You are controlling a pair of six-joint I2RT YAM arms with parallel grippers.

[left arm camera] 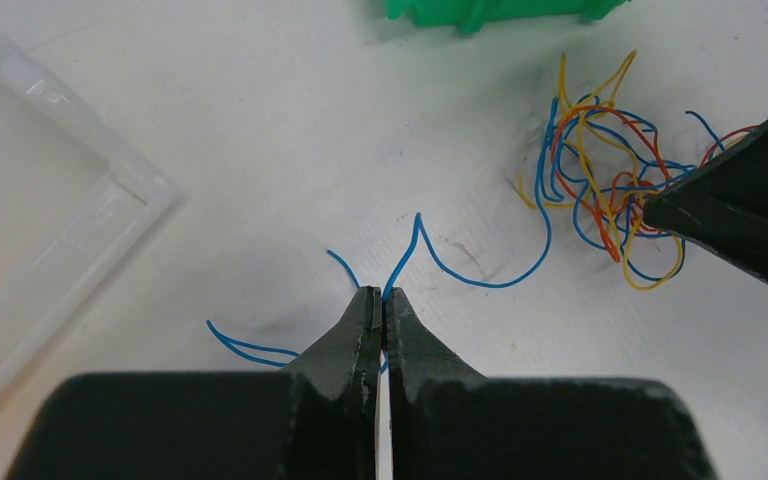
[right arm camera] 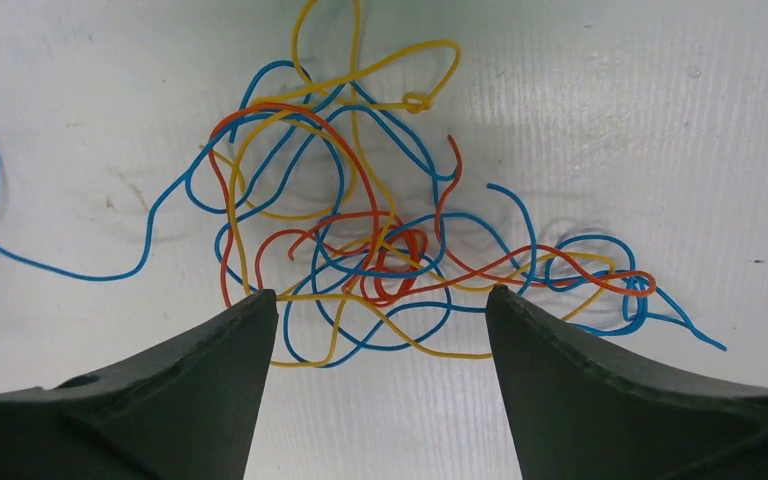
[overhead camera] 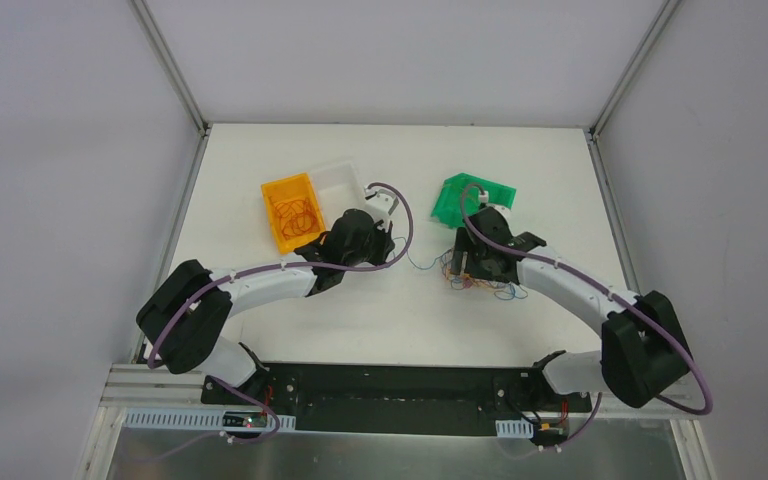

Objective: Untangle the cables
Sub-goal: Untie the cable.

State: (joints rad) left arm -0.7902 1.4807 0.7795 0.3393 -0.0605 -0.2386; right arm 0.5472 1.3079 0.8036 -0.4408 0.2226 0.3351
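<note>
A clump of thin blue, orange-red and yellow cables (right arm camera: pixel 380 250) lies on the white table; it also shows in the top view (overhead camera: pixel 480 285) and the left wrist view (left arm camera: pixel 610 200). My right gripper (right arm camera: pixel 382 296) is open, its jaws spread over the near edge of the clump, holding nothing. My left gripper (left arm camera: pixel 384 292) is shut on a blue cable (left arm camera: pixel 480 280) that runs from its tips to the clump. In the top view the left gripper (overhead camera: pixel 392 250) is left of the clump and the right gripper (overhead camera: pixel 460 272) is over it.
An orange bin (overhead camera: pixel 280 190) holding orange cables and a clear white bin (overhead camera: pixel 345 175) stand at the back left. A green bin (overhead camera: pixel 455 190) stands behind the right gripper. The white bin's corner (left arm camera: pixel 110 200) shows in the left wrist view.
</note>
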